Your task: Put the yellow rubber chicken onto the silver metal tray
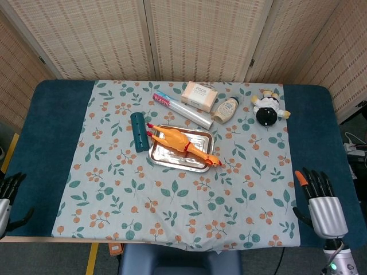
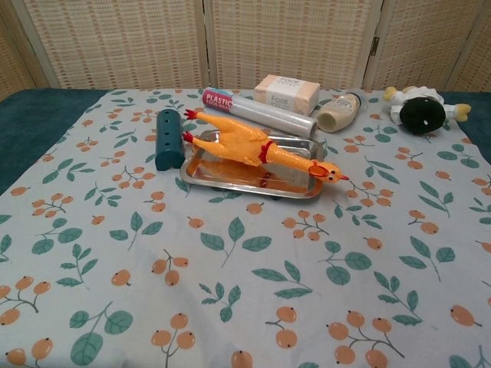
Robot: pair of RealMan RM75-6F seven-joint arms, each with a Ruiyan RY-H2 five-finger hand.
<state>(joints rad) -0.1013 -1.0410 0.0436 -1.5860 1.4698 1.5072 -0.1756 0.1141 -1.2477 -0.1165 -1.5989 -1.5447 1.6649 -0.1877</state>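
silver robot hand (image 1: 324, 206), black fingers (image 1: 314, 180)

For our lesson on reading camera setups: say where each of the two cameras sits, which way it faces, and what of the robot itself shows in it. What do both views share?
Head view: high above the near table edge, looking steeply down; the left hand and right hand show at the bottom corners.
Chest view: low at the near edge, looking across toward the screens; no part of the robot shows.
Shared: the yellow rubber chicken lying on the silver metal tray, with its head past the rim.
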